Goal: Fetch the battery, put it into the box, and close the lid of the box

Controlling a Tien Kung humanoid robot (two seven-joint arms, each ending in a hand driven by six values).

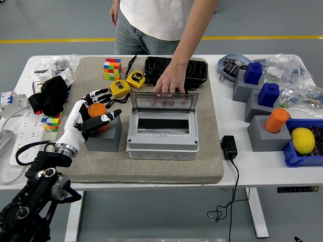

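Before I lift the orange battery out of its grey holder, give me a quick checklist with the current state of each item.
1. Left robot hand closed around the orange battery: ok.
2. Battery free of the grey holder: not ok, it sits in the top.
3. Lid of the grey box open: ok.
4. Box area free of people: not ok, a person's hand rests on the lid's top edge.
5. Box interior free for the battery: cannot tell.

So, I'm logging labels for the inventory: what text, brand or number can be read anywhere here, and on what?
None can be read.
Yellow tape measures: dark round labels, too blurred.
Packets in the blue bowl: print too small.
Grey box: no legible marking.
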